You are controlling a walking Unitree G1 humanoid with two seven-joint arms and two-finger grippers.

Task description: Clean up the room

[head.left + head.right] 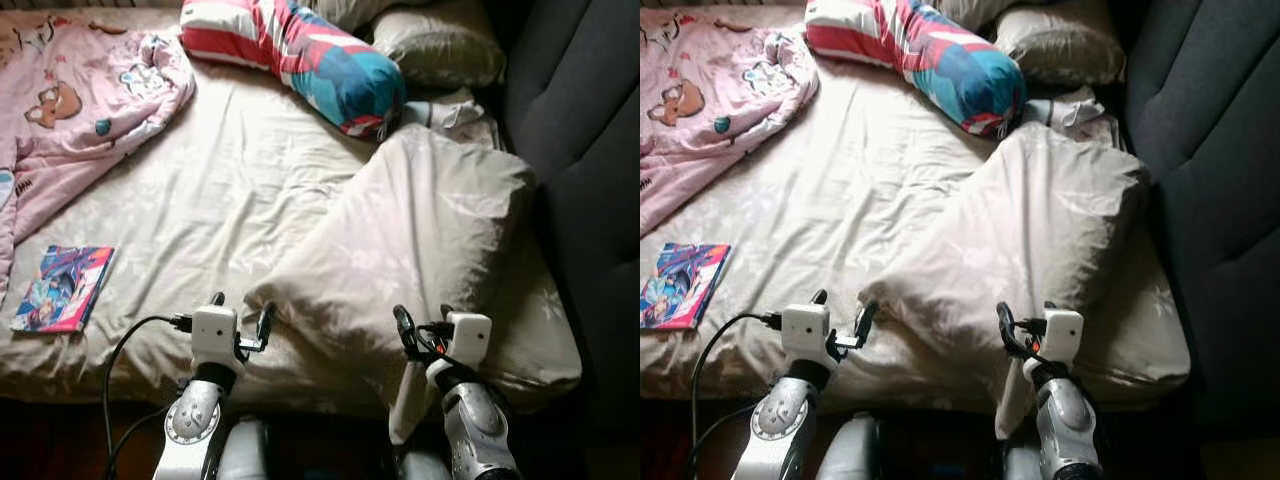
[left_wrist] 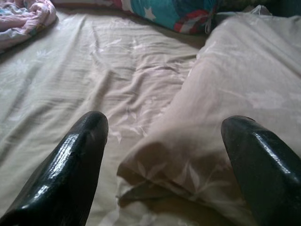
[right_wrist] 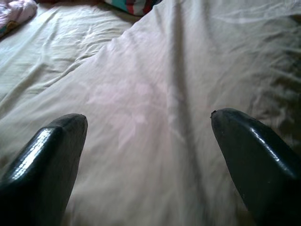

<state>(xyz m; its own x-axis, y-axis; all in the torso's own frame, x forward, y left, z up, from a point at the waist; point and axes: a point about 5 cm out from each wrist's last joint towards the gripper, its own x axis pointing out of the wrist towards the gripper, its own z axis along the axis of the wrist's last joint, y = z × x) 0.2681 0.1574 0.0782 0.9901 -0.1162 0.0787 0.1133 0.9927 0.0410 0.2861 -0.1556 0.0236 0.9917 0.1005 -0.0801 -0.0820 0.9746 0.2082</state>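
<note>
Beige floral pillow, pink cartoon blanket, striped bolster.

Soft dim daylight from beyond the fingertips, bed sheet evenly lit, deep shadow on the dark headboard and under the bed edge, glossy highlights on near black fingers, fingers slightly blurred, no glare

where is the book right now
The book lies flat on the bed sheet at the robot's near left, just below the pink blanket.
</note>
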